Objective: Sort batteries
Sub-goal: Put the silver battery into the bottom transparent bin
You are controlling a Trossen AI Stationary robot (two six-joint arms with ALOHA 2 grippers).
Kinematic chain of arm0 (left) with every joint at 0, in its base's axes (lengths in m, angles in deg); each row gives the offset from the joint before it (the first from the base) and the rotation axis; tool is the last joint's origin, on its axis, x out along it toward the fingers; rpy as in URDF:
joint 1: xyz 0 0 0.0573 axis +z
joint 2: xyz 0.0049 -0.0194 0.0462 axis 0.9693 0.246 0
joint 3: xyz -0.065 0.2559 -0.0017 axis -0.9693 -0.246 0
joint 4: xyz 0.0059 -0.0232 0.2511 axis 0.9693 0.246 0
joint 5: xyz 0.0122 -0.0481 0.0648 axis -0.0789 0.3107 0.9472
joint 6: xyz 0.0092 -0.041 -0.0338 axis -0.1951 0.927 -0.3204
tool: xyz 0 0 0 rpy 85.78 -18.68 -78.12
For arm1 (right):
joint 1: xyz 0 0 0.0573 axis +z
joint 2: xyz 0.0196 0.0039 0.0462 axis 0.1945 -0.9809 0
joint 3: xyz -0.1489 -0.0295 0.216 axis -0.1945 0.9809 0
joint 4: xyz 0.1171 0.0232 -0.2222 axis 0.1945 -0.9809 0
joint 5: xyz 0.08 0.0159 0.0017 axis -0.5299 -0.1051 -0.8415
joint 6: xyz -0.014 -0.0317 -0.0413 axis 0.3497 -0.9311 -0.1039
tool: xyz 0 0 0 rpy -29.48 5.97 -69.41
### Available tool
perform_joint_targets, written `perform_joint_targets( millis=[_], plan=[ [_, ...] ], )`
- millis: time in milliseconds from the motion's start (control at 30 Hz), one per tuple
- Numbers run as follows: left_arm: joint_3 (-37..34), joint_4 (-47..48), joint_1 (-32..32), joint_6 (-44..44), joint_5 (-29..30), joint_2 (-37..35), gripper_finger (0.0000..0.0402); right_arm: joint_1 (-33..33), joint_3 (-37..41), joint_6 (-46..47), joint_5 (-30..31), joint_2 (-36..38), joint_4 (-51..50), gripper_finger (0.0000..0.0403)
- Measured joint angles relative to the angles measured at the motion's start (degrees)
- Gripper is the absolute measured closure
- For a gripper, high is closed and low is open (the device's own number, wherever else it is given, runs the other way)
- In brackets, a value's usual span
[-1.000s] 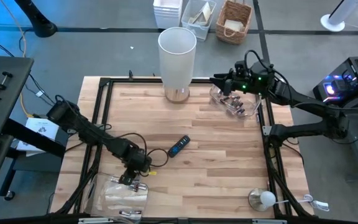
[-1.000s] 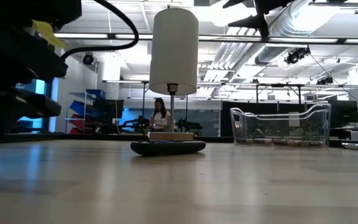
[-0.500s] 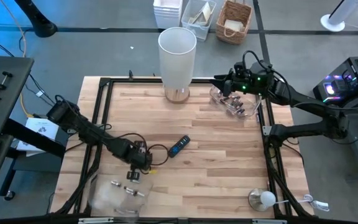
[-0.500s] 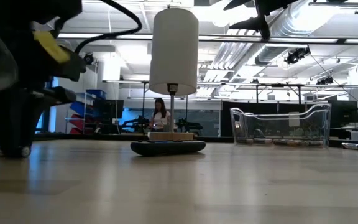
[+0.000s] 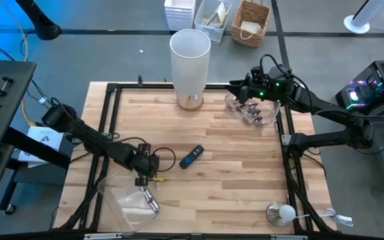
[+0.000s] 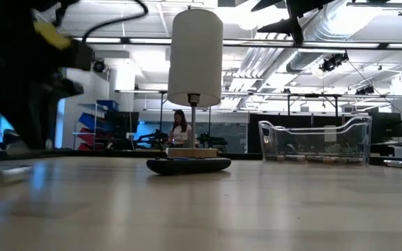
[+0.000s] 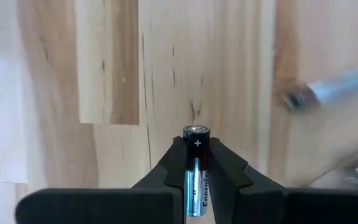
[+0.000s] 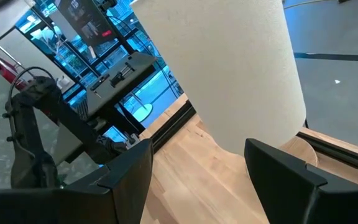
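Observation:
My left gripper (image 5: 141, 179) (image 7: 196, 146) is at the near left, shut on a dark battery (image 7: 195, 177). Just nearer lies a clear plastic container (image 5: 127, 205) with loose batteries (image 5: 151, 200) at its edge. One blurred battery (image 7: 331, 92) shows in the left wrist view. Another lies on the wood in the low view (image 6: 12, 174). My right gripper (image 5: 236, 89) (image 8: 199, 149) is open and empty at the far right, beside a clear tray (image 5: 262, 120) (image 6: 314, 143) that holds several batteries (image 5: 249, 107). My left gripper pinches the battery's sides (image 7: 196, 163) between its two fingers. The fingers point down from above and lie along the battery. Its plus end (image 7: 196, 130) sticks out past the fingertips, toward the wood.
A lamp with a tall white shade (image 5: 190, 60) (image 8: 229, 68) stands at the far middle, close in front of my right gripper. A flat black remote with a blue mark (image 5: 192, 157) (image 6: 188, 165) lies mid-table. A small round bulb-like thing (image 5: 282, 213) sits at the near right.
My left gripper has moved up out of the clear container and toward the table's far edge. The container has shifted and changed its lie on the table, and the loose batteries in it have moved about. My right arm has kept still.

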State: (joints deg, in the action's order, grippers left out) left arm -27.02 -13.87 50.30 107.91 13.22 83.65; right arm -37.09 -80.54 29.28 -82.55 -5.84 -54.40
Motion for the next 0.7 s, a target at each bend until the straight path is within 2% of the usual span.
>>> perform_joint_targets(
  millis=[300,433,500,600,700],
  plan=[
    [3.1,1.9,2.3,0.9,1.8,-13.4,0.0378,0.0,0.0,0.1,0.0,0.0,0.0,0.0153],
    [8.5,2.0,0.6,4.3,-2.8,-17.9,0.0382,0.0,0.0,0.1,0.0,0.0,0.0,0.0153],
    [12.2,3.3,-2.3,7.3,-6.0,-18.0,0.0382,0.0,0.0,0.1,-0.4,0.0,0.0,0.0153],
    [17.2,7.3,-9.5,11.9,-8.2,-16.2,0.0383,0.8,0.0,2.0,-4.6,-0.3,-1.8,0.0153],
    [18.9,8.9,-17.8,18.9,-9.5,-12.7,0.0383,2.5,0.0,2.6,-9.9,-0.8,-9.2,0.0153]
  ],
)
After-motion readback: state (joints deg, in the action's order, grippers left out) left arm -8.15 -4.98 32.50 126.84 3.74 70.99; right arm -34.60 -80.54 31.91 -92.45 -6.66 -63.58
